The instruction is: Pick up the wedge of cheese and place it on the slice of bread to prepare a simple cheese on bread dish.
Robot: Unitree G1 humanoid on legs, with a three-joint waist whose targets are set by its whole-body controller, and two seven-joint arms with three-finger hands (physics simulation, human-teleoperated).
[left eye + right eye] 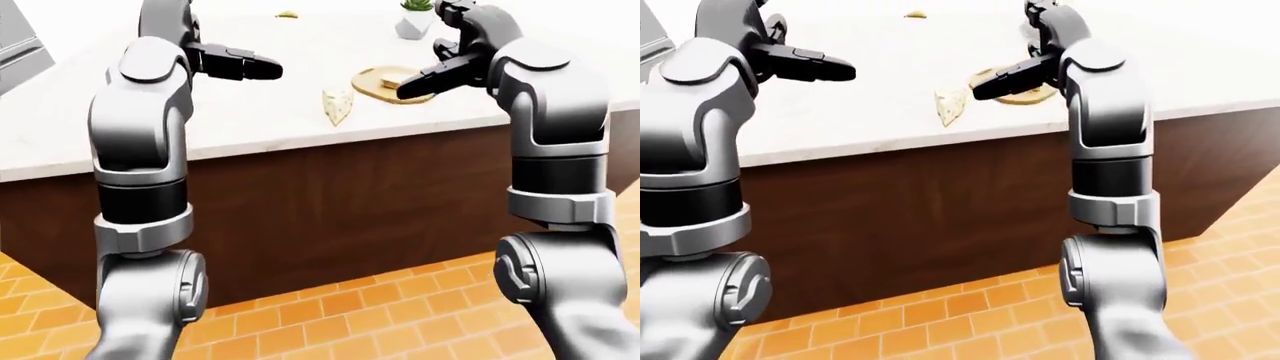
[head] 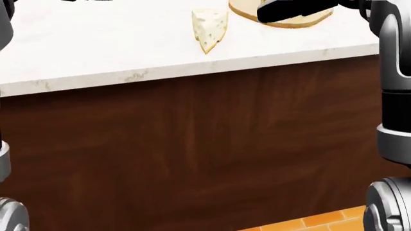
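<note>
**Nearly in reach: both hands up over the table, cheese untouched**

Right now I have both arms raised above the table, and neither hand holds anything. The wedge of cheese lies flat on the white marble top close to the near edge, its narrow tip pointing toward that edge, with bare stone all round it. Just beside it, toward the right end of the table, the slice of bread sits on a round wooden board; cheese and board are near each other but apart.

My right hand hangs over the board, its dark fingers stretched out long and straight, not curled round anything, so I read them as apart. It covers part of the bread in the head view, which is why only the board's near rim shows there. I judge it is parked too far to the right for the cheese and needs to swing left and drop before I can close on the wedge.

My left hand is held out above the table's left part, well away from the cheese, fingers likewise extended and empty. I keep it high so it stays clear of the working side.

A small potted plant stands toward the far edge beyond the board, and a small yellowish scrap lies farther off; I cannot tell what that is.
</note>
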